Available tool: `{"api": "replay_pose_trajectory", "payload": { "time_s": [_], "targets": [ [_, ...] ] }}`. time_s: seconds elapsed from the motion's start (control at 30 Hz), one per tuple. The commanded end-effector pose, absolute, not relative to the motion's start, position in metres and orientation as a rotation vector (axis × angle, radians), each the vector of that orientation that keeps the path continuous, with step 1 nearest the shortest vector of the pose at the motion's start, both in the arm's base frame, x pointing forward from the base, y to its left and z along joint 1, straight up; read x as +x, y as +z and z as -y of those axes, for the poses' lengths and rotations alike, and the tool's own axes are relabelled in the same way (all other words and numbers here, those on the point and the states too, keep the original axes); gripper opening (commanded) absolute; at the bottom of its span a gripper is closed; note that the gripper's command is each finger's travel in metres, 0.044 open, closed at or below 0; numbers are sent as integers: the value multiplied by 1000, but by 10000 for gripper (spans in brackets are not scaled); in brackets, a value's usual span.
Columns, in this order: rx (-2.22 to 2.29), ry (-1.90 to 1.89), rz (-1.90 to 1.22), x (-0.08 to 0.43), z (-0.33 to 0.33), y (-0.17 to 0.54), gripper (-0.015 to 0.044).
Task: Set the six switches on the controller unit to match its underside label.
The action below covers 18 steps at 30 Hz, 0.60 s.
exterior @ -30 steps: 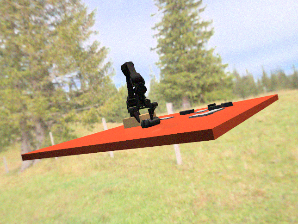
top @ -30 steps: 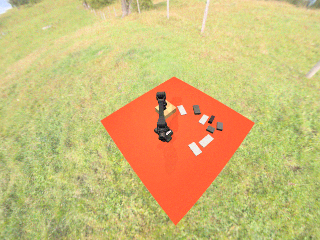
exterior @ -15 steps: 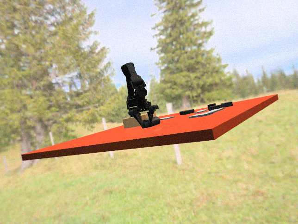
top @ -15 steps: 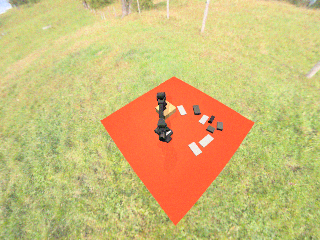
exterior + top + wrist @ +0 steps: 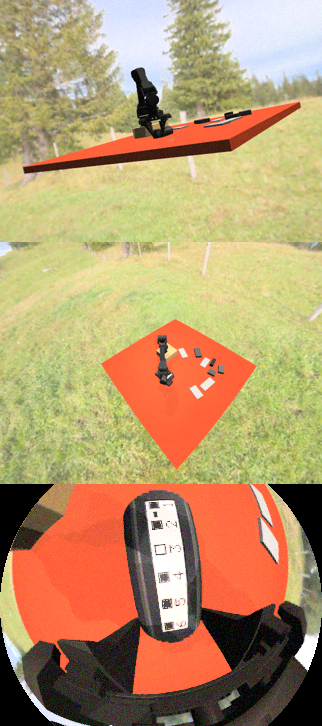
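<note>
The dark grey controller unit (image 5: 169, 376) (image 5: 166, 131) (image 5: 193, 569) lies on the red bench (image 5: 177, 437) with its underside turned up. The label (image 5: 170, 590) faces the wrist camera. Squares 1, 2, 4, 5 and 6 are filled; square 3 is empty. A small dark mark sits between squares 1 and 2. The rocker switches are hidden beneath. My gripper (image 5: 159, 134) (image 5: 169, 616) is shut on the unit, with one finger at each long side near the number 6 end. In the top view the arm hides the fingertips.
A wooden block (image 5: 171, 354) (image 5: 139, 132) stands by the arm's base. Several pale flat plates (image 5: 182, 353) (image 5: 207, 384) and several dark modules (image 5: 197, 352) (image 5: 221, 369) lie to the right in the top view. Two pale plates also show at the wrist view's upper right.
</note>
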<state>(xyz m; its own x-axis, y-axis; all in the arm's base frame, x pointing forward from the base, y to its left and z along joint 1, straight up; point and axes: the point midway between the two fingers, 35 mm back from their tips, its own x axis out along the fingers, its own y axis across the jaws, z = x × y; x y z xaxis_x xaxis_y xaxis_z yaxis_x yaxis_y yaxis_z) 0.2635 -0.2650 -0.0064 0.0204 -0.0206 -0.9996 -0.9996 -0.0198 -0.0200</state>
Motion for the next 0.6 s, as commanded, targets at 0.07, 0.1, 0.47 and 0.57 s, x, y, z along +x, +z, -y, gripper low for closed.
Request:
{"api": "replay_pose_trajectory", "payload": {
  "time_s": [0.07, 0.1, 0.47, 0.57],
  "targets": [
    [-1252, 1200, -1200, 263, 264, -3, 336],
    [-1252, 1200, -1200, 263, 264, -2, 336],
    [-1252, 1200, -1200, 263, 261, 6, 335],
    [-1252, 1200, -1200, 263, 261, 8, 335]
  ]
}}
